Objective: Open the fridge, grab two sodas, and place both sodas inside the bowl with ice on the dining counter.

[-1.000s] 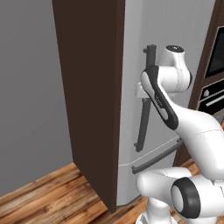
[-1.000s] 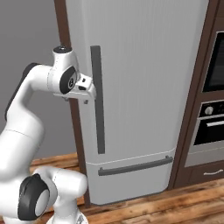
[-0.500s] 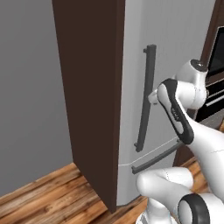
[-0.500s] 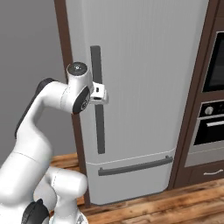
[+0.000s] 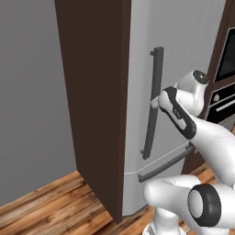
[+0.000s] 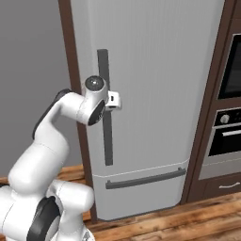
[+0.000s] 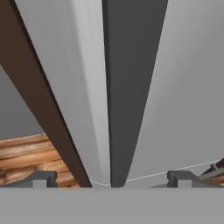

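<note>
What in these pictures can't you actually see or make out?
- Inside of the fridge: hidden in both base views and the hand view by its shut door.
- Fridge top: cut off by the upper edge in both base views.
- Whether the fingers touch the vertical handle: the hand hides the contact in both base views; the hand view shows just the tips.
- Oven: cut off by the right edge, right base view.

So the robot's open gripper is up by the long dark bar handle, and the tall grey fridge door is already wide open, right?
Not quite. The tall light-grey fridge is shut: in the right base view its door lies flat and closed. The rest holds: the open gripper is at the long dark-grey vertical bar handle, and in the hand view the bar runs up between the fingertips.
</note>
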{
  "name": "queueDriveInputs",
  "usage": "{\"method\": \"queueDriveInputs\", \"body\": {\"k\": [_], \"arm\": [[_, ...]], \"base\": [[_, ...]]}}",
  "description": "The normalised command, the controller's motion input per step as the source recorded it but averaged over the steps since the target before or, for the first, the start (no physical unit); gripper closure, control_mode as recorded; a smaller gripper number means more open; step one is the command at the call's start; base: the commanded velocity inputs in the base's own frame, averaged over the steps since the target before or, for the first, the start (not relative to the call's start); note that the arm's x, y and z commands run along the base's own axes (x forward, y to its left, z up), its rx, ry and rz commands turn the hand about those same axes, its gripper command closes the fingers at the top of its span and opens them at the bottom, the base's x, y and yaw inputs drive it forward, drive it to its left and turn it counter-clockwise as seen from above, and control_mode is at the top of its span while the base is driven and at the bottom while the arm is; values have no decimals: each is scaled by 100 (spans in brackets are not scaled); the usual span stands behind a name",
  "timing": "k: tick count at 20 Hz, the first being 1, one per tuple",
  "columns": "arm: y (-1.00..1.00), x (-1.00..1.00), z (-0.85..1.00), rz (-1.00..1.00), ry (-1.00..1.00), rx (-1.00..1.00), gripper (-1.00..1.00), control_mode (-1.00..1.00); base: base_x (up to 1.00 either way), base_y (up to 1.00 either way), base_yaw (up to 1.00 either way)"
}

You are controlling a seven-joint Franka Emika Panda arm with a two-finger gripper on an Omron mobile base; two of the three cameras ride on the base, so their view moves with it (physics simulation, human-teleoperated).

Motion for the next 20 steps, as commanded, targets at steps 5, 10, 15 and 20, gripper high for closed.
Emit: {"method": "queueDriveInputs", "body": {"k": [5,10,15,20], "arm": [[0,47,-1,8,0,0,-100,-100],[0,38,-8,8,-1,0,-100,-100],[0,28,-9,8,-2,0,-100,-100],[0,34,-10,8,-1,0,-100,-100]], "base": [[0,0,0],[0,0,0],[0,0,0],[0,0,0]]}}
